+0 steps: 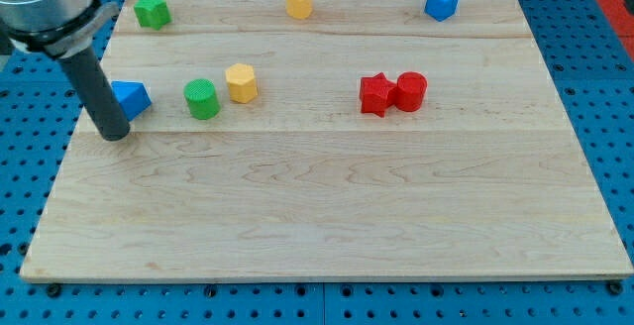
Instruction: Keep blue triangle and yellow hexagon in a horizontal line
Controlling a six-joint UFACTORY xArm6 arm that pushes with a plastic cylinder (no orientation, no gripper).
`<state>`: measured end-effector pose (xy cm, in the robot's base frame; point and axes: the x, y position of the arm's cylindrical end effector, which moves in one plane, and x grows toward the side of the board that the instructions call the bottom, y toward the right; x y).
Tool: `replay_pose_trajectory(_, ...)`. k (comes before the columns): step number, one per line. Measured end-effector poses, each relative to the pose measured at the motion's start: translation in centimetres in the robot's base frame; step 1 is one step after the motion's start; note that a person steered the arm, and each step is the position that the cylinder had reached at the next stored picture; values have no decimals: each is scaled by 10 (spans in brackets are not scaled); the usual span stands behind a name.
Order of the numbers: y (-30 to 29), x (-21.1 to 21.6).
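The blue triangle (132,97) lies at the board's left side, partly hidden by my rod. My tip (115,135) rests on the board just below and left of it, touching or nearly touching it. The yellow hexagon (241,83) stands to the right of the triangle, slightly higher in the view. A green cylinder (201,98) sits between the two, next to the hexagon.
A green star-like block (152,9) is at the top left, a yellow heart (298,1) at the top middle, a blue cube (442,1) at the top right. A red star (375,95) and red cylinder (410,91) touch right of centre. The wooden board (327,216) lies on blue pegboard.
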<state>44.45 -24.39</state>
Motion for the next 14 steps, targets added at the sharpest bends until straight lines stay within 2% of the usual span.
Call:
replay_pose_trajectory(1,-23,-25)
replay_pose_trajectory(4,-3,-51)
replay_pose_trajectory(6,6,-116)
replay_pose_trajectory(8,96,-117)
replay_pose_trajectory(10,98,-116)
replay_pose_trajectory(12,105,-72)
replay_pose_trajectory(13,180,-71)
replay_pose_trajectory(14,206,-91)
